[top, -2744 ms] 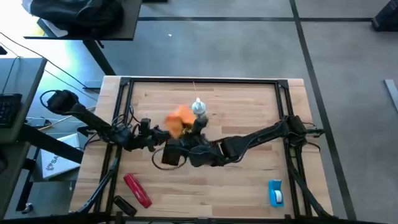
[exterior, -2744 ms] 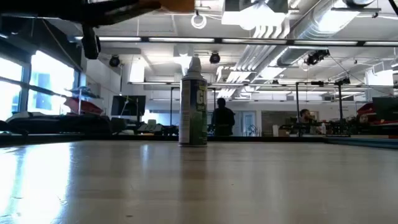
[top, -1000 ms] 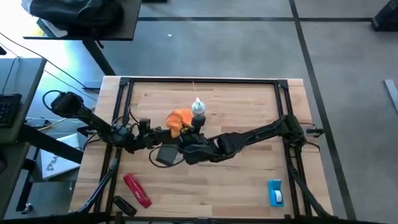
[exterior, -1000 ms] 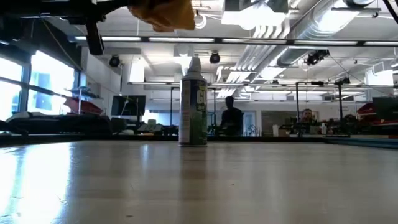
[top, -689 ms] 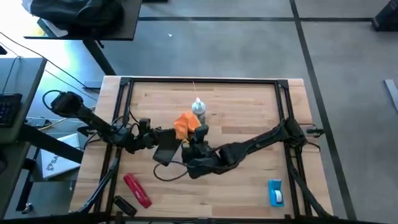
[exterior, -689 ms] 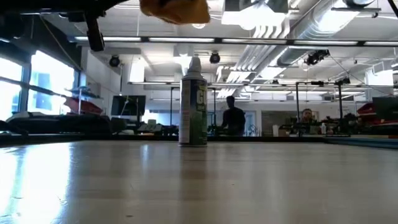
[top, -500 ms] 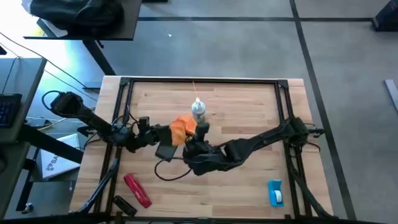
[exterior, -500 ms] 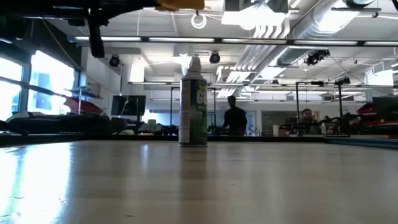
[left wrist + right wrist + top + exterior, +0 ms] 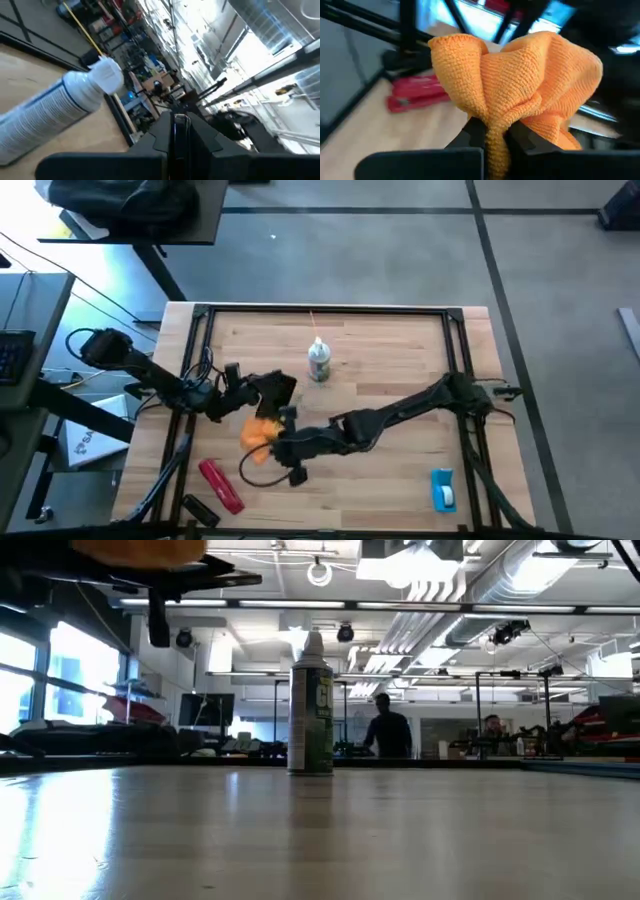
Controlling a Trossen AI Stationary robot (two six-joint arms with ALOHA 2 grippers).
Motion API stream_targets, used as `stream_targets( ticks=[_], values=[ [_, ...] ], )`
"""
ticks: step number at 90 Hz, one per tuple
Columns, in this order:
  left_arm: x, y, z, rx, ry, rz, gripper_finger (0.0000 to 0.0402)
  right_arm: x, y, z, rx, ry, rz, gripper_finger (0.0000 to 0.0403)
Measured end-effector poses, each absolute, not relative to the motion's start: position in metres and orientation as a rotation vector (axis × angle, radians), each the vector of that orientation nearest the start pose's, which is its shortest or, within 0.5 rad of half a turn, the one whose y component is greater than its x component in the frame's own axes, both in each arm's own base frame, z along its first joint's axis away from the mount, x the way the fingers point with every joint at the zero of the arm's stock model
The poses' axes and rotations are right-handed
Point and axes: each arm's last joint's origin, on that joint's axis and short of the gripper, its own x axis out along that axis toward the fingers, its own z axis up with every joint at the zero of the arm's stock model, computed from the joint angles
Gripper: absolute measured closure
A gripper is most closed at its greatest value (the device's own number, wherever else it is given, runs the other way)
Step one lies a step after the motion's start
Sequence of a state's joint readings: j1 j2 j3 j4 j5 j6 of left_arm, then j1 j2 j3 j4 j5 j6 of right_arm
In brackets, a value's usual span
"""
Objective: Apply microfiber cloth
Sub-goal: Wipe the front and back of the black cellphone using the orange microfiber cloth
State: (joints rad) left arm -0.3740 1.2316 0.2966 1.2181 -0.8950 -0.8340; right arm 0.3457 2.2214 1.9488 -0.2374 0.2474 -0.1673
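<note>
A: So where is the small bright orange microfiber cloth (image 9: 262,431) at this moment?

B: Bunched between the fingers of the right gripper (image 9: 492,135), which is clamped on it, lifted off the wooden table (image 9: 400,350) near its front left. The left gripper (image 9: 262,388) sits just beside it, gripping a flat black rectangular phone (image 9: 276,387) edge-on.

A: What could spoil the wipe?

B: Only a pinch of fabric is held, so I'd judge a hard drag across the phone could pull the cloth free. The phone is held by a thin edge; pressing against it might twist it out of the fingers.

A: Anything close by?

B: The white and green spray can (image 9: 318,362) stands upright just behind the grippers, and a wide sweep could knock it over. The red oblong tool (image 9: 221,485) lies nearer the front edge, well clear.
</note>
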Motion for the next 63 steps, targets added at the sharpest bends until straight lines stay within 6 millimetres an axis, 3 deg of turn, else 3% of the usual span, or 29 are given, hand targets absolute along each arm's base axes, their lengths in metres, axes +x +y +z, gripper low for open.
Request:
stream_targets(
  ticks=[9,16,39,63],
  values=[
    [0.203,-0.054,0.215,-1.019,-0.441,0.374,0.0389,0.498,0.165,0.223,-0.273,0.557,0.106,0.0400],
    [0.203,-0.052,0.213,-1.055,-0.443,0.372,0.0389,0.502,0.163,0.211,-0.268,0.564,0.000,0.0400],
    [0.193,-0.050,0.200,-1.168,-0.468,0.379,0.0389,0.485,0.180,0.229,-0.436,0.522,-0.348,0.0400],
    [0.182,-0.047,0.192,-1.136,-0.467,0.344,0.0389,0.466,0.180,0.238,-0.357,0.627,-0.354,0.0400]
  ],
)
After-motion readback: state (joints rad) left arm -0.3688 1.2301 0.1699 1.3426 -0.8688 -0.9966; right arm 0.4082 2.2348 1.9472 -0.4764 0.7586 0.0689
